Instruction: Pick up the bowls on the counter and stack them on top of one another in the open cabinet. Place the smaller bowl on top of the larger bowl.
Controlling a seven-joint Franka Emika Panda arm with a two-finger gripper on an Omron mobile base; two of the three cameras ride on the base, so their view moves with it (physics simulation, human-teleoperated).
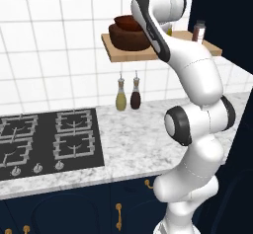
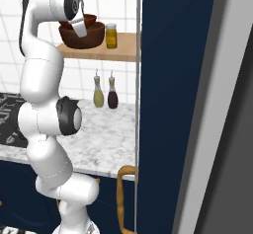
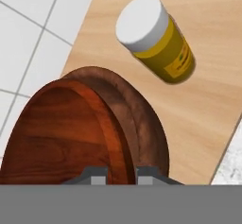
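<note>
In the upper middle of the left base view the open cabinet (image 1: 116, 54), a light-tan shelf board against the white tiled wall, carries the larger bowl (image 1: 127, 38), dark brown and deep, with the smaller bowl (image 1: 126, 21) sitting in its mouth. The white arm rises from the lower right of that frame and crosses in front of the right side of both bowls. In the right base view the same pair stands in the upper left, the larger bowl (image 2: 94, 35) on the shelf board (image 2: 121, 50) and the smaller bowl (image 2: 89, 19) above it, with a yellow jar (image 2: 111, 35) just beside them to the right. The hand view looks down on the stack at lower left of the frame: the smaller bowl (image 3: 56, 133) lies inside the larger bowl (image 3: 146, 128), and the yellow jar (image 3: 156, 36) with its white lid stands apart at the upper right on the shelf wood (image 3: 208, 105). The gripper (image 3: 122, 173) has its jaws drawn narrow, pinching the rim of the smaller bowl between the two dark tips at the bottom edge. Below the shelf, two bottles (image 1: 127, 95) stand against the wall on the marbled tabletop (image 1: 133, 139), right of the black hob (image 1: 47, 141).
</note>
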